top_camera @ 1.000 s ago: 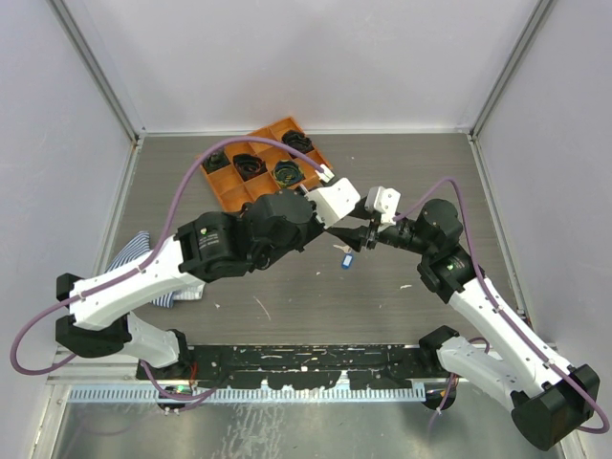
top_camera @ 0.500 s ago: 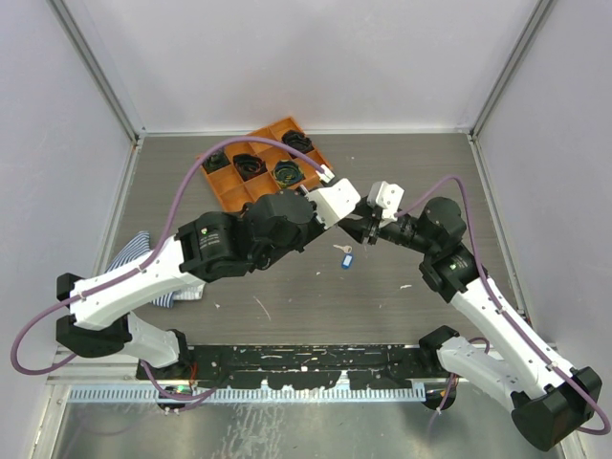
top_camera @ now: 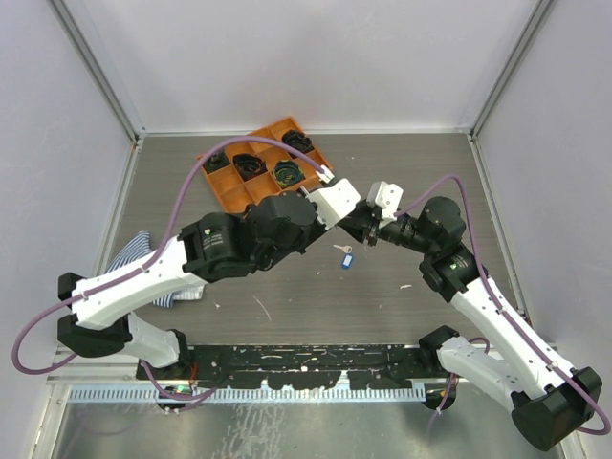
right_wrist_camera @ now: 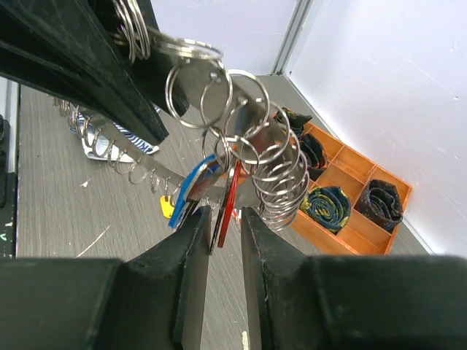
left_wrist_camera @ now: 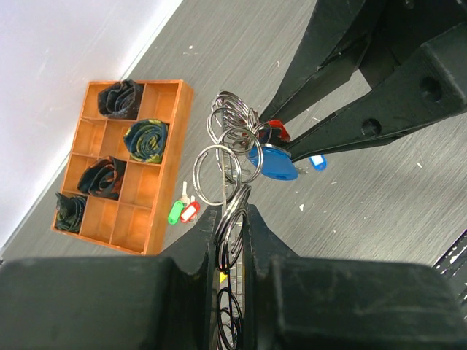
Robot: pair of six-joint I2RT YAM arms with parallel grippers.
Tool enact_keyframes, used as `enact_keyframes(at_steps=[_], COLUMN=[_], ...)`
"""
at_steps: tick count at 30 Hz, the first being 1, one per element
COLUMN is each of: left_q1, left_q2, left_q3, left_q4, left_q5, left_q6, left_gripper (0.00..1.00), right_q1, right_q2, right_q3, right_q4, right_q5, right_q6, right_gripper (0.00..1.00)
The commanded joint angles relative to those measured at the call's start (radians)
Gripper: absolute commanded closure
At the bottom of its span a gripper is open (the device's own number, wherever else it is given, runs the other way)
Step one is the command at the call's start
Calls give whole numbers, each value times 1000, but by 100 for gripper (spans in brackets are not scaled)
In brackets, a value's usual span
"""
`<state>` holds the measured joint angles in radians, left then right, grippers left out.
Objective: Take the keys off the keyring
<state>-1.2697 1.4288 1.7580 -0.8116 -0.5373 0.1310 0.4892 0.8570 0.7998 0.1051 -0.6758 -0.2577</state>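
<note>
My left gripper (left_wrist_camera: 232,211) is shut on the keyring (left_wrist_camera: 228,135), a bunch of silver wire rings held above the table. The same rings show in the right wrist view (right_wrist_camera: 271,175). A blue-tagged key (left_wrist_camera: 273,162) and a red-tagged key (left_wrist_camera: 276,131) hang from it. My right gripper (right_wrist_camera: 222,215) has its jaws narrowly apart around the red key (right_wrist_camera: 228,208); a gap shows beside the right finger. The blue key (right_wrist_camera: 191,188) lies just outside the left finger. In the top view both grippers meet at mid-table (top_camera: 356,228).
An orange compartment tray (top_camera: 229,196) with dark coiled bundles stands at the back left. Loose keys lie on the table: blue-tagged (top_camera: 346,259), green-tagged (left_wrist_camera: 175,212), red-tagged (left_wrist_camera: 190,211), yellow-tagged (right_wrist_camera: 168,206). A striped cloth (top_camera: 134,256) lies at the left.
My right gripper has barely moved and its jaws have narrowed around the hanging keys. The left gripper keeps its hold on the rings.
</note>
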Motion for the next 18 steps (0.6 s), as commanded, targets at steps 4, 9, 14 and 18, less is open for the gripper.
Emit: enact_keyframes(at_steps=[4,9,14,18], left_q1=[3,3,4,4], left_q2=[-39,-40,-38,-46], left_q3=[-15,-23,-26,-44], left_q4=[63,67,70,80], left_q5=[-18,-17,-12,-15], left_q6=[-23,-27,-31,-38], left_gripper=[100,100,100,100], right_q1=[3,3,3,4], right_q2=[-7,-4,-3,-3], right_q3=[45,45,41,38], right_q4=[58,59,65,65], right_q5=[-18,-24,-34,-55], right_q6=[29,34,38,34], right_gripper=[71,75,78,86])
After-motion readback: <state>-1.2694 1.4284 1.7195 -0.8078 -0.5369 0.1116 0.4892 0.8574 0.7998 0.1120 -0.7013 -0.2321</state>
